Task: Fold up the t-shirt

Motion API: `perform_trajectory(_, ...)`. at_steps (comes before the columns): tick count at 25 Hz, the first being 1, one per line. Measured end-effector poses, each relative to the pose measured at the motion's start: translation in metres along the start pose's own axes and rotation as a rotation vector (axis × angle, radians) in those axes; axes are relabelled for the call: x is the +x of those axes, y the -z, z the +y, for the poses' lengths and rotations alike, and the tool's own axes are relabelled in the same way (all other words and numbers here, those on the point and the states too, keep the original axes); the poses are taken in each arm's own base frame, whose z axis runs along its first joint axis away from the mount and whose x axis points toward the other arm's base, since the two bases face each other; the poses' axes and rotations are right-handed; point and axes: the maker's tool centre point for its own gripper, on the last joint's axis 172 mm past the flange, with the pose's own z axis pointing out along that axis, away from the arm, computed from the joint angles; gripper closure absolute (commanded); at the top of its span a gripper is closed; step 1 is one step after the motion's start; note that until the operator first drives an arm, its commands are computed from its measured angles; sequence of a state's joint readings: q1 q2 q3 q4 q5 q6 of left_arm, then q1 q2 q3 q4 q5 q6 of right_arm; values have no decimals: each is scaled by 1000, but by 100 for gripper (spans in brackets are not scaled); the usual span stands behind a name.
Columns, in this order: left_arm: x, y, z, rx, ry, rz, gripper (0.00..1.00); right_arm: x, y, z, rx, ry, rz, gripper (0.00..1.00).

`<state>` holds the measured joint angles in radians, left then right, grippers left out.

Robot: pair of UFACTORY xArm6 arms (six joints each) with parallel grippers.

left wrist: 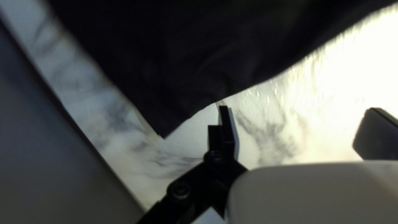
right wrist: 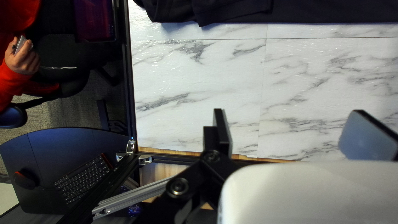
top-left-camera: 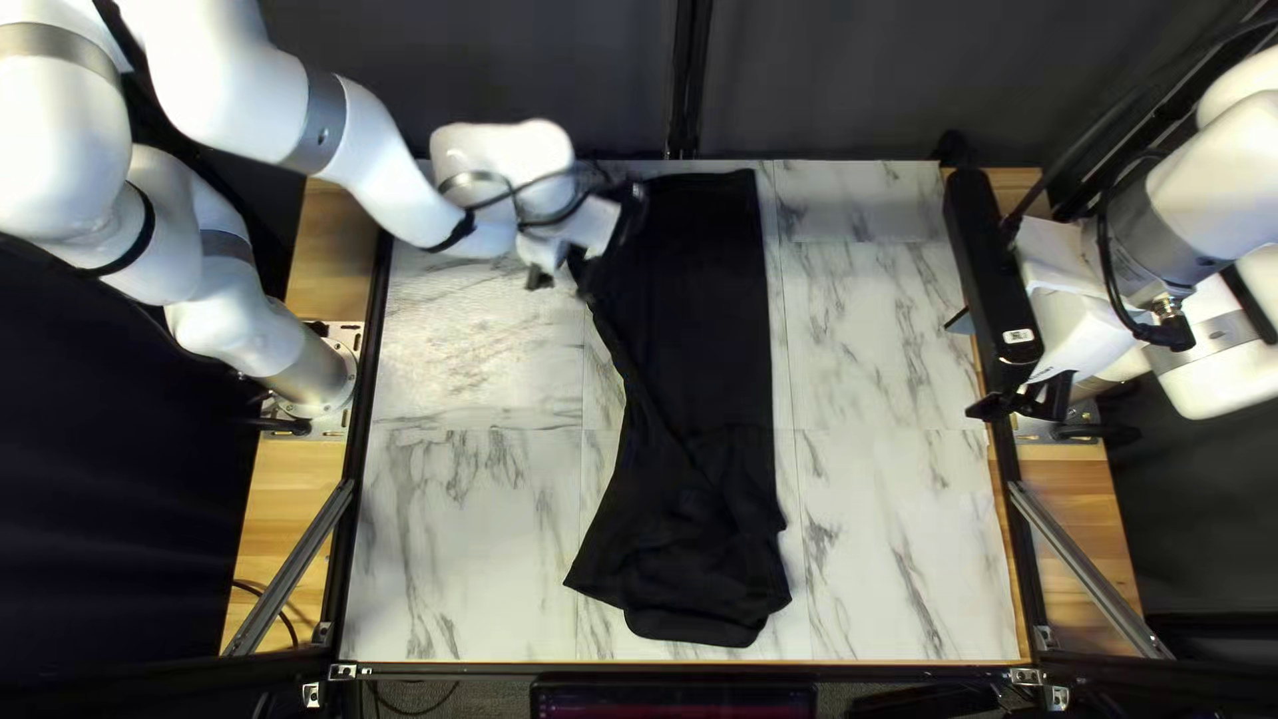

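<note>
Marbled tabletop [top-left-camera: 905, 533] lies under a bright light, and the black t-shirt [top-left-camera: 699, 306] stretches down its middle, from about twelve o'clock at the far edge to six o'clock at the near one in the top left view. Its far part is a fairly smooth, narrow panel, probably because the sides are already turned in. Towards six the cloth is bunched and layered, with one corner poking out to seven; I would expect that to need straightening before a crosswise fold.

Near eleven o'clock, the robot's left hand [left wrist: 298, 110] sits close to the shirt's far end, fingers spread wide and gripping nothing. Perhaps it is placed there to take that edge, though it could as well be clear of a fold; I can't tell which. Closing on one layer only would drag the panel crooked.

Over at three o'clock the right hand [right wrist: 288, 112] is likewise parted and holding nothing, well apart from the cloth, seemingly to keep out of the way.

Beyond the tabletop's near edge, a person's hand [right wrist: 21, 58] in a red sleeve [right wrist: 14, 81] holds something small. Dark curtain [top-left-camera: 466, 80] closes off twelve.
</note>
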<state>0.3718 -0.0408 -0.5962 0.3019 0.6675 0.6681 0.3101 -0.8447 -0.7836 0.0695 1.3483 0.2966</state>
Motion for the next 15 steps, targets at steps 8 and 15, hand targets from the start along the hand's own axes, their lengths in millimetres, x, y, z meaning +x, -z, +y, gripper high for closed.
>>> perform_trajectory(8,13,-3,-10,60,-44,55,0,0,0,0,0,0,0,0)
perform_trajectory(15,32,3,-19,135,-166,91,0,0,0,0,0,0,0,0)
